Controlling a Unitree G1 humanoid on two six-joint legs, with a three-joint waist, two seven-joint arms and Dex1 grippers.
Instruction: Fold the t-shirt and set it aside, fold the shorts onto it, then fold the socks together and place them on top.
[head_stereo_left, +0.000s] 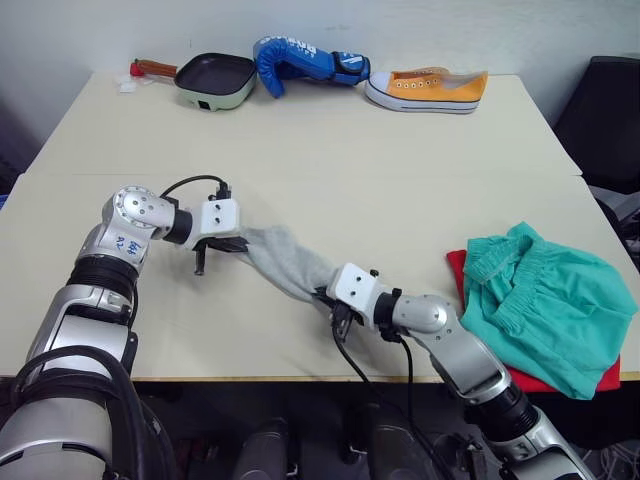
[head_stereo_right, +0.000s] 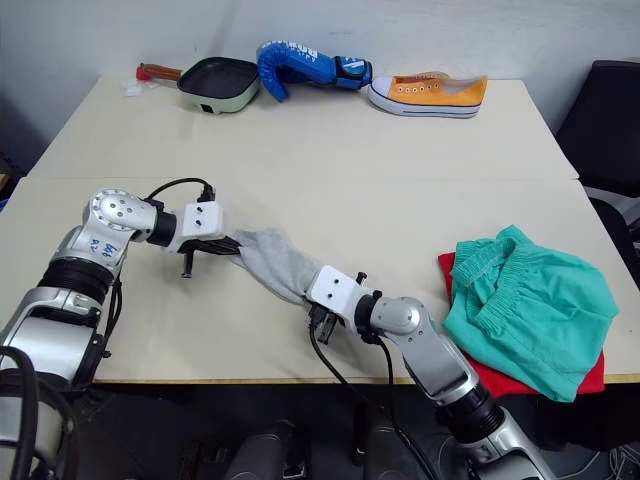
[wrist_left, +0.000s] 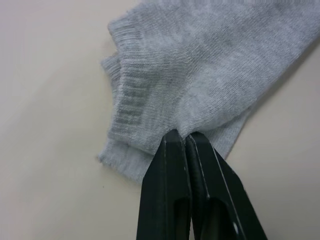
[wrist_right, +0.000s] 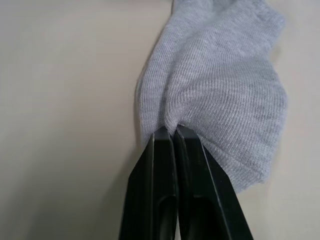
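Pinching opposite ends of the light grey knit socks (head_stereo_left: 285, 262), stretched between them, the left gripper (wrist_left: 184, 136) and right gripper (wrist_right: 170, 129) are both clamped on fabric, and should bring cuff squarely onto toe before carrying the pair toward the teal-green shorts (head_stereo_left: 545, 300) beyond the right gripper.

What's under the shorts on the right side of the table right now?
The t-shirt lies under the shorts; only its red edges show at the near and left sides, so its fold cannot be checked. The socks are not there: both grippers pinch them mid-table.
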